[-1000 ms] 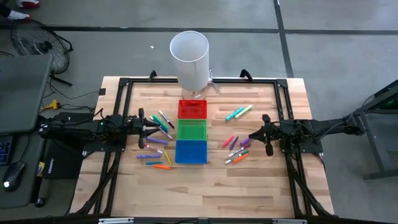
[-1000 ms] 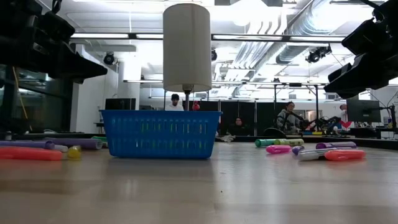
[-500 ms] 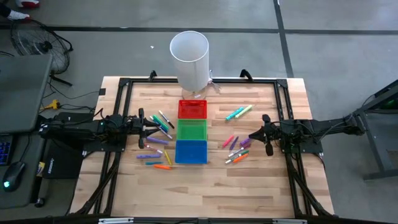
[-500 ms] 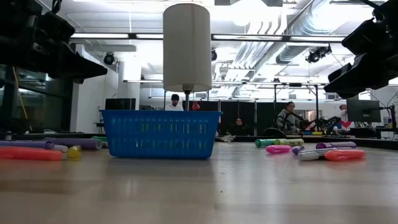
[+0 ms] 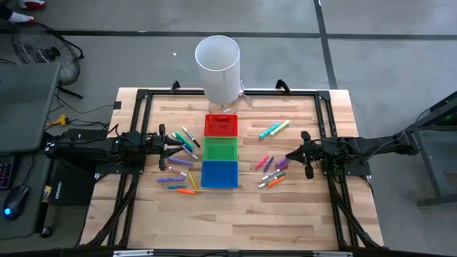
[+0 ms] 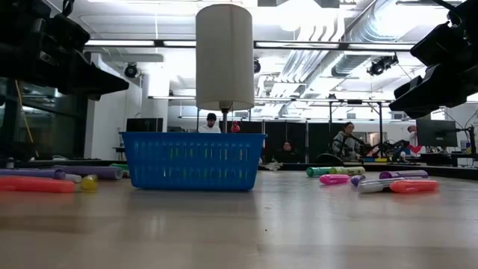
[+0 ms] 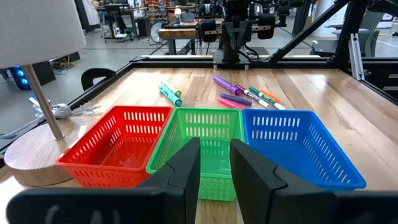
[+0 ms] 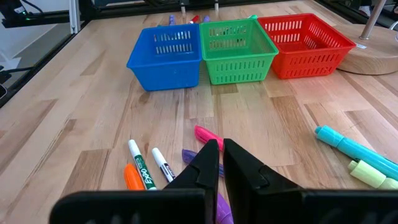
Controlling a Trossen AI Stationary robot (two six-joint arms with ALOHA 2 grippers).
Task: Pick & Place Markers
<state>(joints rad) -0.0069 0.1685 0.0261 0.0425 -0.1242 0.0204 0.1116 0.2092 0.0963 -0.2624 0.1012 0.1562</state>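
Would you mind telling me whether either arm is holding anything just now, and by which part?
Nothing is held. The left gripper is empty above the table, jaws slightly apart and facing the green plastic bin; the right gripper is shut and empty above the scattered markers.

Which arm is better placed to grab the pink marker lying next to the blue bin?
Right. The right gripper hangs just beside the pink marker, empty, jaws shut. The left gripper is across the blue bin, among its own markers.

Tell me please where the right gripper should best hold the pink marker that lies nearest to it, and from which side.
Grip the pink marker around mid-barrel, coming straight down from above. It lies flat on the table with bare wood on both long sides, so the right gripper, now shut, probably only needs to open and straddle it crosswise.
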